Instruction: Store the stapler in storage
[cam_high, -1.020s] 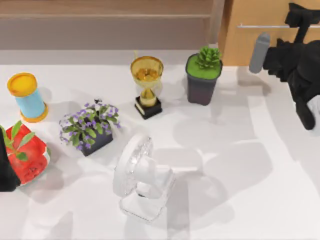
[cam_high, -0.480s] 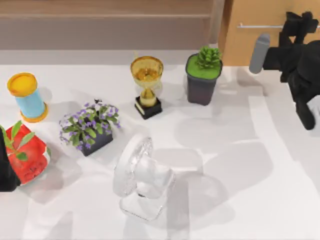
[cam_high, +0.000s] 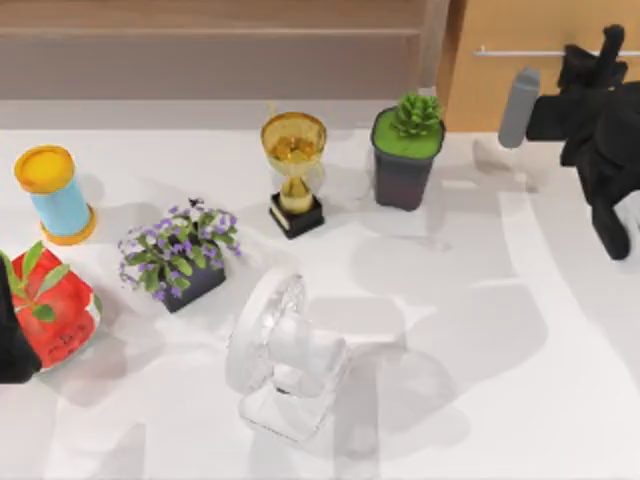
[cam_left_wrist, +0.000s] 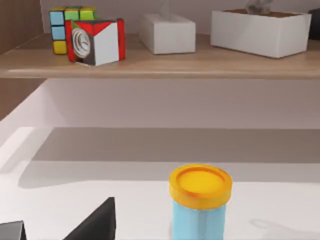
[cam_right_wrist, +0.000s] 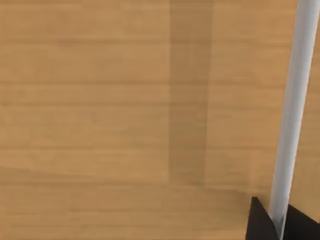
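Drawer (cam_high: 520, 40) handle (cam_right_wrist: 292, 115) between right gripper (cam_right_wrist: 275, 222) fingers, potted succulent nearby

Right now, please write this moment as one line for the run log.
right gripper: at thin silver bar handle of light-wood drawer, fingers either side | drawer: closed | left gripper: parked, table's left edge

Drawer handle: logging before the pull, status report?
Right gripper at the drawer, fingers astride the silver bar handle. Left gripper parked at table's left edge. Drawer shut. Nothing blocking.
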